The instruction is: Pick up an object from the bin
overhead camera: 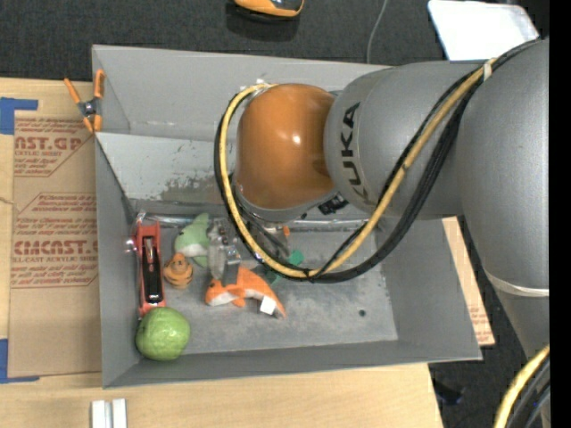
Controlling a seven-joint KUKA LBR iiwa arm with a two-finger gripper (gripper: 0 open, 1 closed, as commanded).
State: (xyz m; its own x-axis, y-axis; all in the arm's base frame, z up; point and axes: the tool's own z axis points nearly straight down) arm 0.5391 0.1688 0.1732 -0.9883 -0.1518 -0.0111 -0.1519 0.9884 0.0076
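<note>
The gripper (pixel 223 250), a metallic part half hidden under the glossy orange cover (pixel 281 145), hangs low in the bin (pixel 357 315), and I cannot tell if it is open or closed. Just left of it lies a pale green lump (pixel 191 235), and just below an orange-and-white toy (pixel 243 292). Farther left, on the scratched grey metal floor, are a long red tool (pixel 148 270) and a round green ball (pixel 163 334)

The grey KUKA arm (pixel 428 141) reaches in from the right and bends steeply downward, its broad last link lying up and to the right of the jaws. A glossy orange wrist cover (pixel 281 145) sits directly above the jaws, hiding most of them. Yellow and black cables (pixel 223 168) loop round the cover and trail along the arm.
</note>
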